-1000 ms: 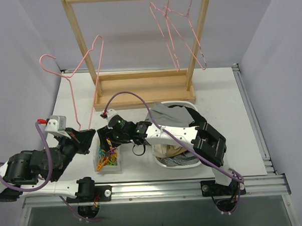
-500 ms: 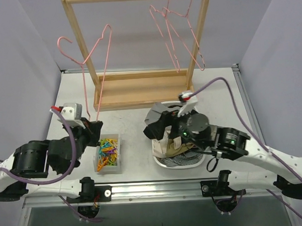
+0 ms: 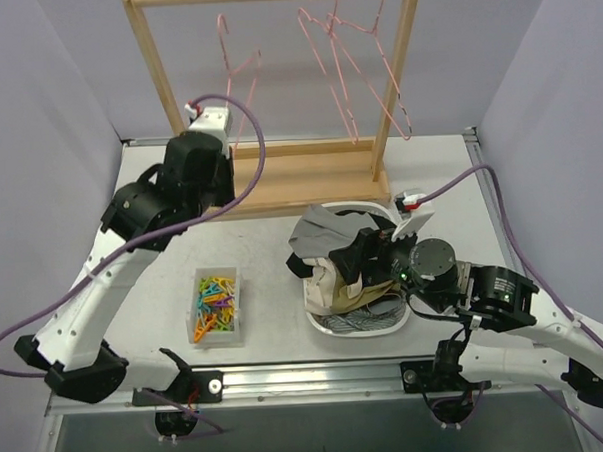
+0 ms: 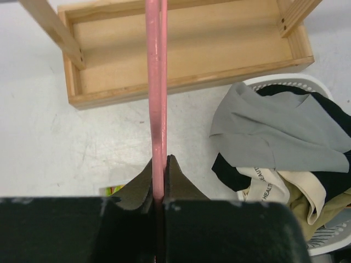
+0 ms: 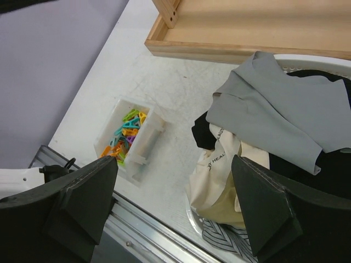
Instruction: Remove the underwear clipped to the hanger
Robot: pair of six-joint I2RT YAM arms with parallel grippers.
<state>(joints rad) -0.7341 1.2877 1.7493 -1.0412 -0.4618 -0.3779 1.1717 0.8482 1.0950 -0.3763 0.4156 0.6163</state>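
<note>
Clip box (image 3: 235, 301): lower left of centre in the top view, on the bench (image 3: 268, 249), holding coloured clips (image 5: 127, 131).
Right claw (image 5: 173, 160): fingers spread wide apart, holding nothing, hovering above the basket.
Underwear (image 3: 333, 250): piled in the white basket (image 3: 369, 204) right of centre, off any hanger; the grey piece (image 5: 274, 109) lay on top, draped over the rim, with black cloth and an olive-and-cream piece (image 4: 307, 198) beneath.
Left claw (image 4: 160, 164): raised at upper left of the top view, clamped on the pink hanger (image 4: 156, 82).
Pink hanger: bare wire, running up towards the top rail.
Wooden rack (image 3: 279, 177): at the top of the frame, with more pink hangers (image 3: 360, 73) on its rail, upper right.
</note>
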